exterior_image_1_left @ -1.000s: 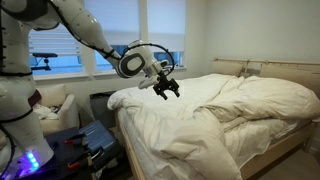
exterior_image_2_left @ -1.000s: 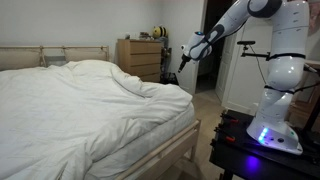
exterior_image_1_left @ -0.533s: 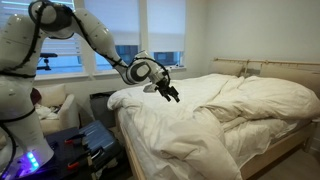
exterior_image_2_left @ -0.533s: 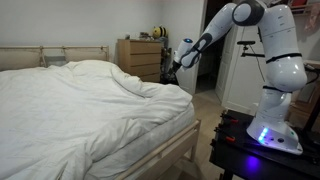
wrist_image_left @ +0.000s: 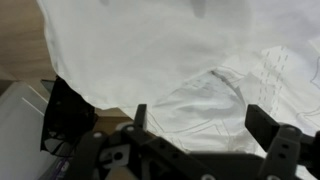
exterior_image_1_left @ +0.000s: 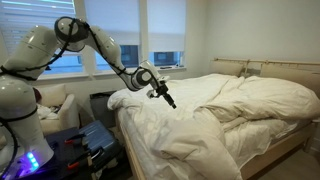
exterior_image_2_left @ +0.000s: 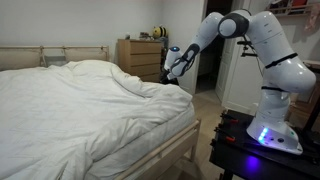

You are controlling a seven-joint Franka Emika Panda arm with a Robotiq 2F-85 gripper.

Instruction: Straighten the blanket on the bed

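Lengthwise, blanket (exterior_image_1_left: 235,105) runs rumpled along bed (exterior_image_2_left: 188,143), gripper (exterior_image_1_left: 169,101) fingers spread over its foot corner.

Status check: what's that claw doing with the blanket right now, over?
Gripper open, empty, at bed corner. Blanket rumpled, bunched. Nothing in the way.

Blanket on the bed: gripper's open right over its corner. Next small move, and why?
Probably lower the gripper a touch so the open fingers straddle a fold of the blanket, then close. The wrist view shows fabric just beyond the fingers and nothing gripped, and the blanket lies bunched on the bed.
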